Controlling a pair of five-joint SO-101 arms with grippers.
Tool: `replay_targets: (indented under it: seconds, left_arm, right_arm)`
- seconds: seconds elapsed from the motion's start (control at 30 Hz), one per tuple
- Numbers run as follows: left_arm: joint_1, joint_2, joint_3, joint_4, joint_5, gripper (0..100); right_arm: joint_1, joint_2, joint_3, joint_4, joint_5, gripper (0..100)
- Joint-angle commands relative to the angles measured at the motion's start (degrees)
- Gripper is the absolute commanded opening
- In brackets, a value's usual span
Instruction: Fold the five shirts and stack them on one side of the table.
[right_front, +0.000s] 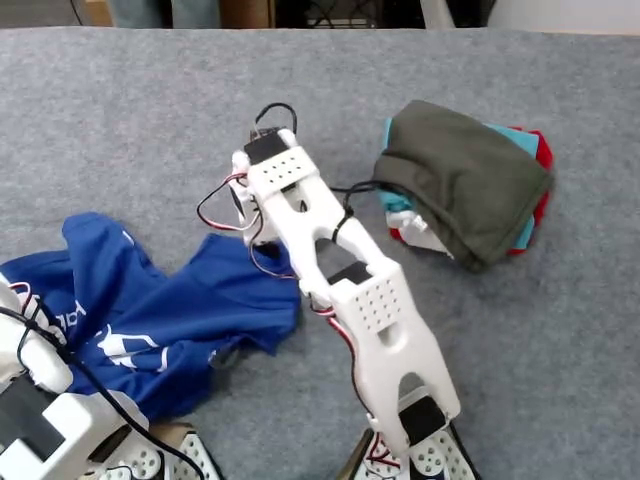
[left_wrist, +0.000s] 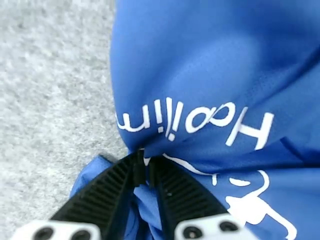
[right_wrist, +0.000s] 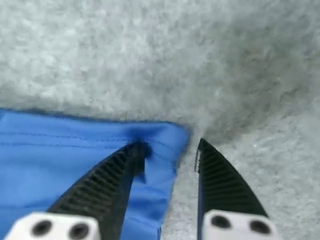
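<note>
A crumpled blue shirt (right_front: 170, 300) with white print lies at the front left of the table. My left gripper (left_wrist: 143, 167) is shut on a bunched fold of the blue shirt (left_wrist: 210, 65), just below its white lettering. The left arm (right_front: 35, 395) stands at the front left corner. My right gripper (right_wrist: 170, 152) is open over a hemmed corner of the blue shirt (right_wrist: 75, 155): one finger (right_wrist: 117, 167) rests on the cloth, the other on the grey table. The right arm (right_front: 340, 270) stretches from the front middle toward the shirt's far right corner.
A stack of folded shirts (right_front: 465, 180) lies at the right, olive on top with teal, red and white beneath. The grey carpet-like table (right_front: 150, 110) stretches bare across the back and left. Wires (right_front: 215, 205) loop off the right arm.
</note>
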Motion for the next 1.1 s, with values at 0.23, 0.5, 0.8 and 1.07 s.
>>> replay_targets:
  seconds: [0.23, 0.5, 0.8, 1.07]
  left_arm:
    - [-0.5, -1.2, -2.1, -0.6, 0.3, 3]
    - [-0.5, -1.2, -2.1, -0.4, 0.3, 3]
    - [0.4, -1.7, -2.8, -0.3, -7.6, 3]
    - [3.6, -1.7, -13.1, 12.7, -9.2, 15]
  right_arm:
    - [0.4, 4.2, -3.0, -2.5, -0.4, 17.0]
    - [0.9, 4.4, -3.0, -2.4, 3.9, 2.1]
    - [2.6, -1.4, -10.9, 3.6, 11.6, 1.4]
    - [4.0, -24.1, -11.0, 3.6, 23.1, 1.4]
